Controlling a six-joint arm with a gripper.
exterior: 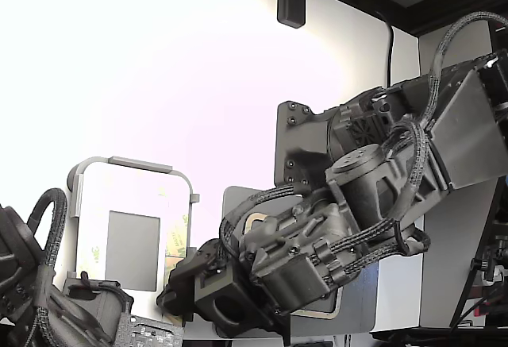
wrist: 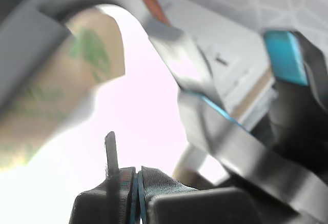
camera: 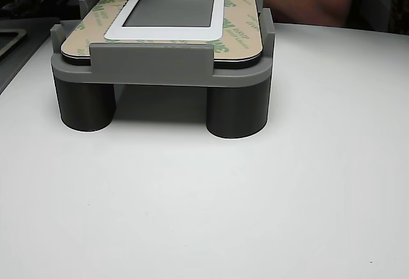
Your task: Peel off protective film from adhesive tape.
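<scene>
One gripper [exterior: 178, 283] low beside the grey fixture [camera: 153, 62], finger opening impossible to judge — protective film [camera: 239, 27] lying flat along the white plate [camera: 169, 33] edge, green-printed, plate seated in the fixture.

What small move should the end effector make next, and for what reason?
Probably open slightly and ease towards the pale-yellow, green-printed protective film strip. In the wrist view the black end effector's jaws look closed with nothing visible between them, and the film's rounded end lies just ahead, apart from them.
</scene>
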